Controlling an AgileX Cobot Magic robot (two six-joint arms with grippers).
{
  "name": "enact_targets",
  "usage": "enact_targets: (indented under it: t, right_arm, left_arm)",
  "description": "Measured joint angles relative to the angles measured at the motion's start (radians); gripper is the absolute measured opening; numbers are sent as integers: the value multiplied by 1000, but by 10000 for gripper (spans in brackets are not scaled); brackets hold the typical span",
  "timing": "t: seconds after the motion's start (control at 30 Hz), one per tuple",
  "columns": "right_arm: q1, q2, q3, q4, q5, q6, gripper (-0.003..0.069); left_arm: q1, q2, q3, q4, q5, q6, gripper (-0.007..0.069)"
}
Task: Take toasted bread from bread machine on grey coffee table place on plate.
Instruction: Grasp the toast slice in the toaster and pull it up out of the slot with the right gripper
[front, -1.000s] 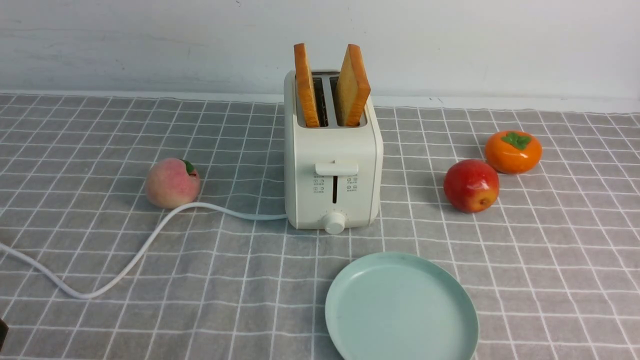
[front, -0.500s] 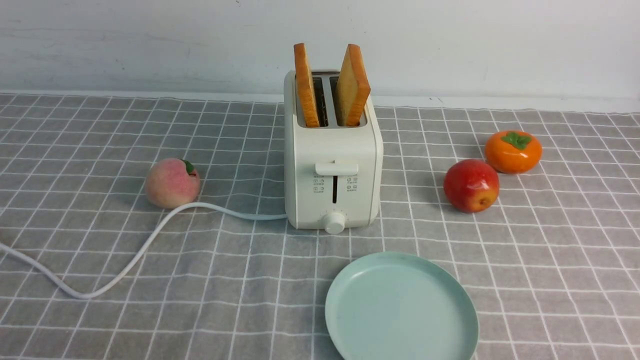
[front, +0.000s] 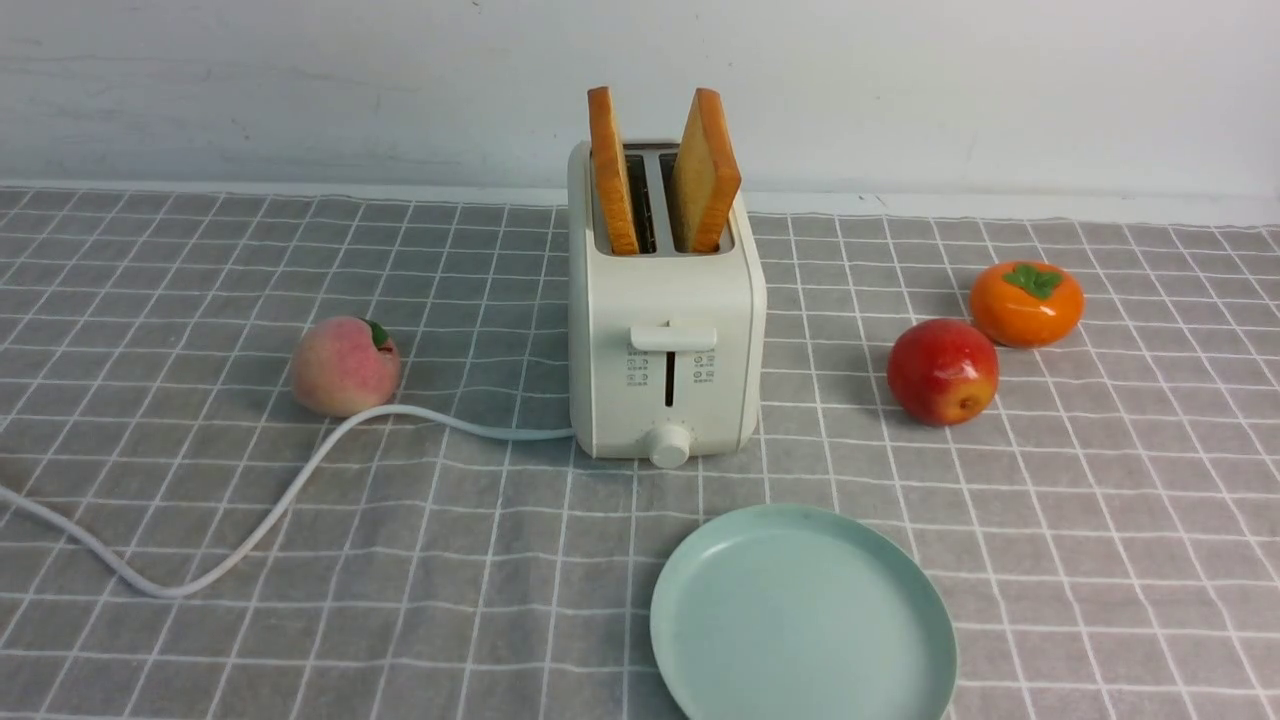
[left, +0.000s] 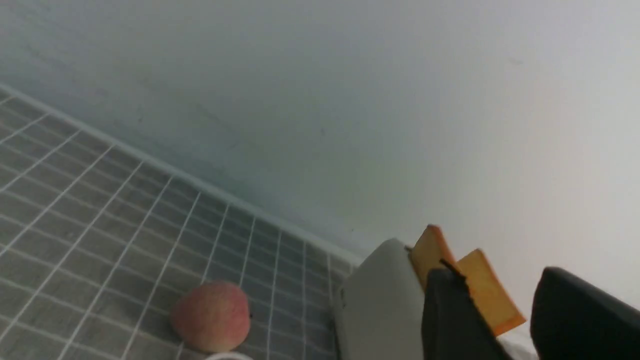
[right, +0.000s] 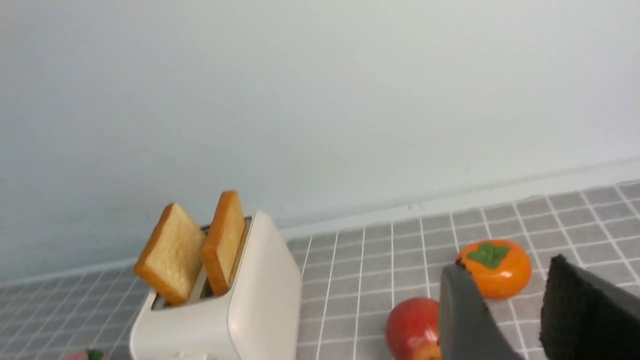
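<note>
Waiting on the toast, nothing grabbed yet.
Left to right on the bench (front: 150, 300): peach (front: 345, 366) sat by the cord (front: 520, 435), then the toaster (front: 665, 340) had both toast slices (front: 705, 170) standing popped-up in its slots, tops well proud, so easy to pinch I'd guess. The plate (front: 800, 610) lay just in front, probably for a short carry, with apple (front: 942, 371) and persimmon (front: 1026, 303) off right. Left claw (left: 492, 300) and right claw (right: 505, 285) were both spread, holding nothing.
</note>
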Motion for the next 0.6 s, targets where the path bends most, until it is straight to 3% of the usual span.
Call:
enact_targets:
  t: [0.27,0.47,0.6]
  right_arm:
    - [0,198,-50,33,95,-9,239]
    - [8,293,-50,135,215,-30,239]
    - [64,378,-51,259,265,-154,239]
  left_arm:
    - [0,144,-82,85,307,75,238]
    - [0,144,-83,76,344,81,238]
    - [-9,144,-84,23,344,82,238]
